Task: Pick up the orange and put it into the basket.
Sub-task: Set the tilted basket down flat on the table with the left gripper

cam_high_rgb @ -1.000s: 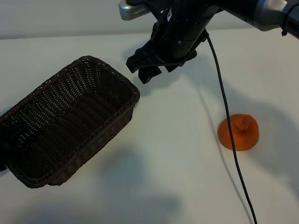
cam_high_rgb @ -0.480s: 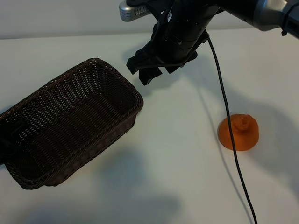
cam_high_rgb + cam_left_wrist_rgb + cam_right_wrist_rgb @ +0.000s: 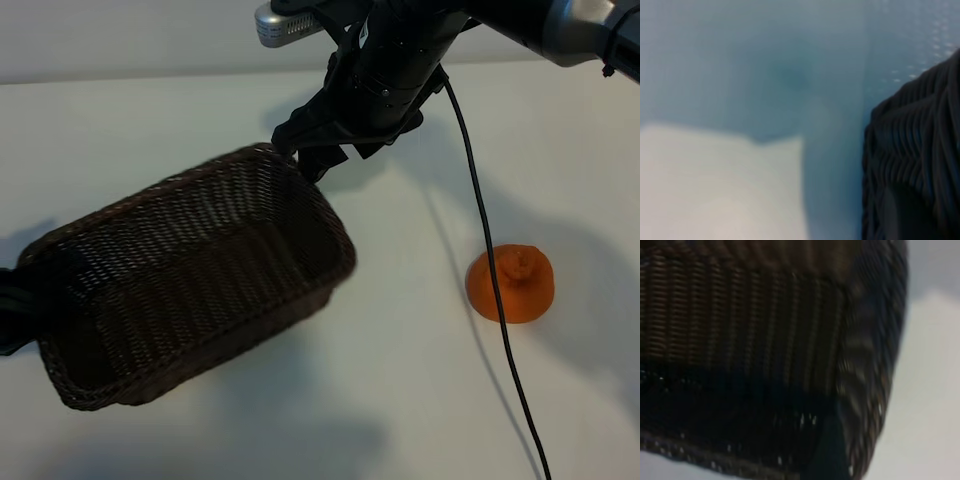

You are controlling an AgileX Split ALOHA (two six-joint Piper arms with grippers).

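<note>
A white table (image 3: pixel 330 420) is seen from above. A large dark brown wicker basket (image 3: pixel 200 270) now sits tilted with its far end raised and swung toward the middle of the table. Half a second ago that end lay farther left, and 1 second ago farther left again. The left gripper (image 3: pixel 15 310) is only a dark shape at the left edge of the exterior view, right at the basket's near short end. It is gripping the rim and seems to be lifting. Its wrist view shows mostly blurred table, with dark weave very close up at the right.

The right gripper (image 3: pixel 318 150) hangs over the basket's far corner, its fingers spread wide and holding nothing. It has barely moved over the last second. Its wrist camera is filled with the basket's woven wall.

The orange (image 3: pixel 511 284) rests untouched on the table, well to the right of the basket, beside a black cable (image 3: pixel 485 250).

The basket appears to be being brought closer to the fruit. Picking up the orange has not yet begun.
</note>
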